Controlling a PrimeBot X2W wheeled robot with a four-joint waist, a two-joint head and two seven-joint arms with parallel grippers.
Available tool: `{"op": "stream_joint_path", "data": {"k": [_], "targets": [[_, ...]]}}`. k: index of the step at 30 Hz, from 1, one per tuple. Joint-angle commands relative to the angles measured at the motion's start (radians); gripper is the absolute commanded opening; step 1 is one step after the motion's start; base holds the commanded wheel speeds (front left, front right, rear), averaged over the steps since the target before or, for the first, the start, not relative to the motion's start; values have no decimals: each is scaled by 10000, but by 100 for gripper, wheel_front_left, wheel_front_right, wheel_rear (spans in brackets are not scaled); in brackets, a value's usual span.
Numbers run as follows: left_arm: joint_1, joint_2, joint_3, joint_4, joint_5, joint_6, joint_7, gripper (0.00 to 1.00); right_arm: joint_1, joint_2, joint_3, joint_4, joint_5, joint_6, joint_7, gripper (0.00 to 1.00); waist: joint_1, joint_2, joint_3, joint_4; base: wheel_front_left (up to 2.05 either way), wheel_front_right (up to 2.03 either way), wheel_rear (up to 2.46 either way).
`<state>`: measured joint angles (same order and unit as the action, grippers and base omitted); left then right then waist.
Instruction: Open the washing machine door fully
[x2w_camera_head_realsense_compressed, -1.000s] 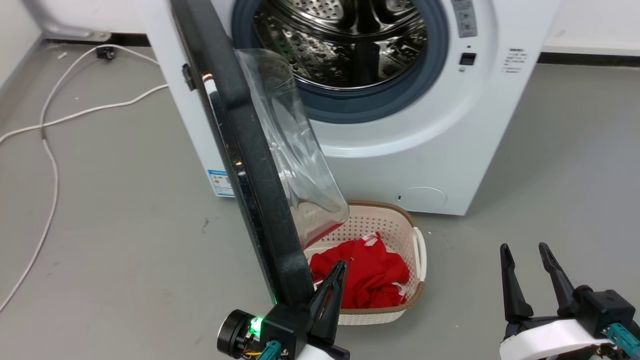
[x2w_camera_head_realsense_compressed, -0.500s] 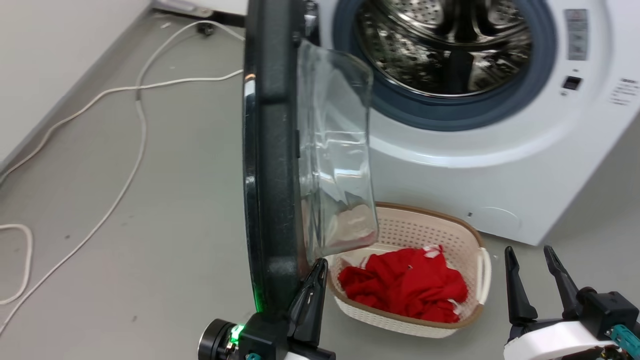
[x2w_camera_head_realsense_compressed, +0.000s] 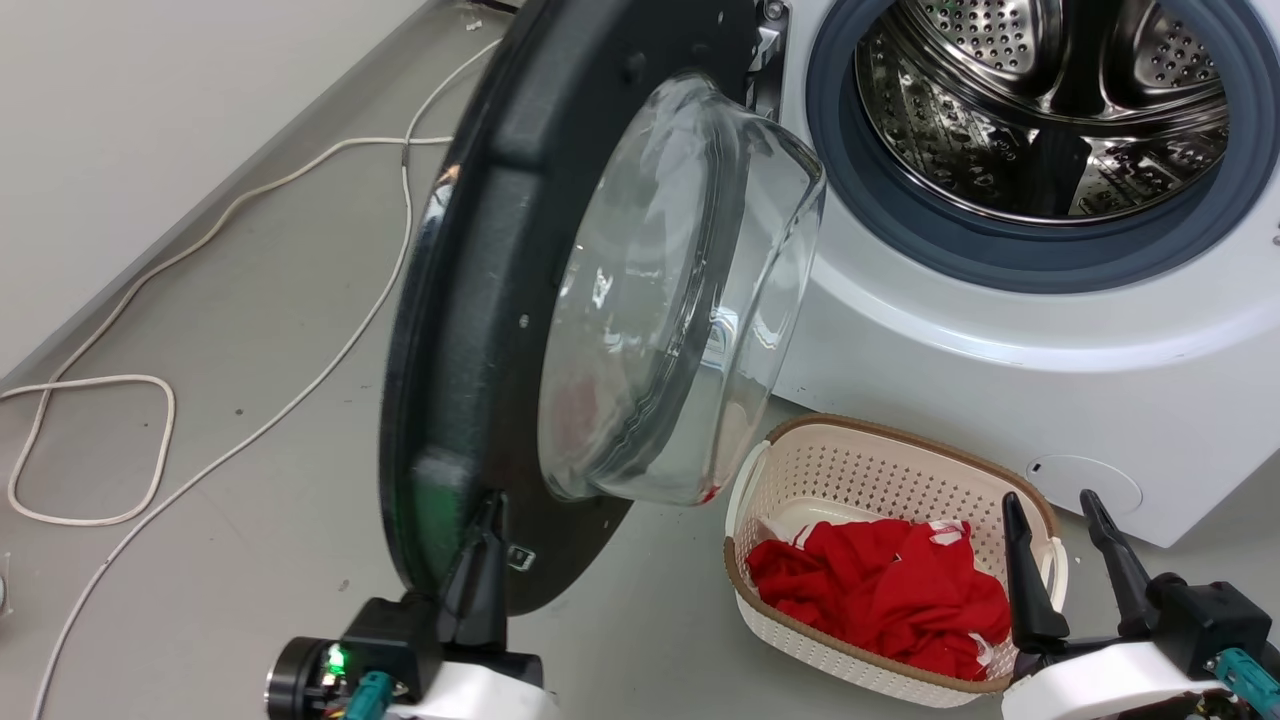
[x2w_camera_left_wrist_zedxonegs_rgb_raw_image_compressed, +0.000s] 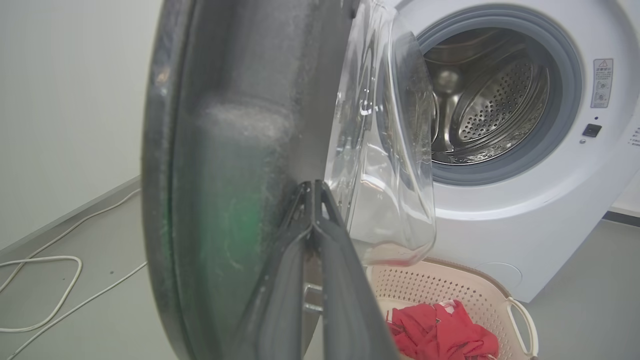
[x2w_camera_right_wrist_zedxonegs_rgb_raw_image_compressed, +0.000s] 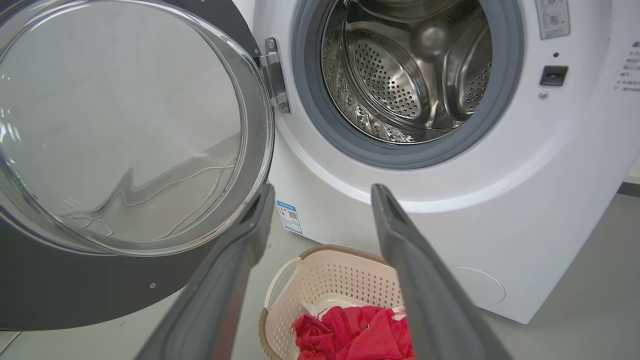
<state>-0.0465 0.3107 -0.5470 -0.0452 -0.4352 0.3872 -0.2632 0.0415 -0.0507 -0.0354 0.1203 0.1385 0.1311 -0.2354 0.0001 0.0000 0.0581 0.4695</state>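
Observation:
The washing machine door (x2w_camera_head_realsense_compressed: 480, 300), a black disc with a clear glass bowl (x2w_camera_head_realsense_compressed: 670, 300), stands swung out to the left of the white washing machine (x2w_camera_head_realsense_compressed: 1000, 360), showing its inner face. My left gripper (x2w_camera_head_realsense_compressed: 490, 510) is shut, its tips resting against that inner face near the rim, beside the latch (x2w_camera_head_realsense_compressed: 520, 555). In the left wrist view the shut gripper (x2w_camera_left_wrist_zedxonegs_rgb_raw_image_compressed: 312, 186) touches the door (x2w_camera_left_wrist_zedxonegs_rgb_raw_image_compressed: 225, 150). My right gripper (x2w_camera_head_realsense_compressed: 1065, 525) hangs open at the lower right, holding nothing. From the right wrist, the right gripper (x2w_camera_right_wrist_zedxonegs_rgb_raw_image_compressed: 322, 192) points at the washing machine (x2w_camera_right_wrist_zedxonegs_rgb_raw_image_compressed: 500, 200), the door (x2w_camera_right_wrist_zedxonegs_rgb_raw_image_compressed: 60, 295) to its left.
A cream basket (x2w_camera_head_realsense_compressed: 880, 440) with red cloth (x2w_camera_head_realsense_compressed: 880, 590) sits on the grey floor before the machine, between the door and my right gripper. The steel drum (x2w_camera_head_realsense_compressed: 1050, 120) is open to view. A white cable (x2w_camera_head_realsense_compressed: 250, 430) trails over the floor on the left, near the wall.
The head camera has shifted. The door has swung further out to the left, from edge-on to showing its inner face, and my left gripper has moved left with it. The right gripper is unchanged.

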Motion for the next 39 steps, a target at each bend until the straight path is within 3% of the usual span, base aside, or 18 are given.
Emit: {"op": "stream_joint_path", "data": {"k": [1,14,32,39], "targets": [[77,66,97,40,-45,13,-21,0,-23,12,9,-18,0,-7,36,100,-1,0,4,-11,0,0,0],[-381,321,2280,882,-331,-416,-21,0,-232,14,-51,-121,-150,-7,137,100,-1,0,329,-474,0,0,0],[-2156,505,5336,3684,-227,-2055,-20,0,-468,14,-23,-295,-308,-7,210,100,-1,0,839,-1059,0,0,0],[-2388,141,6027,4275,280,-2435,-20,0,-501,14,-23,-199,-247,-7,143,100,-1,0,762,-1275,0,0,0]]}}
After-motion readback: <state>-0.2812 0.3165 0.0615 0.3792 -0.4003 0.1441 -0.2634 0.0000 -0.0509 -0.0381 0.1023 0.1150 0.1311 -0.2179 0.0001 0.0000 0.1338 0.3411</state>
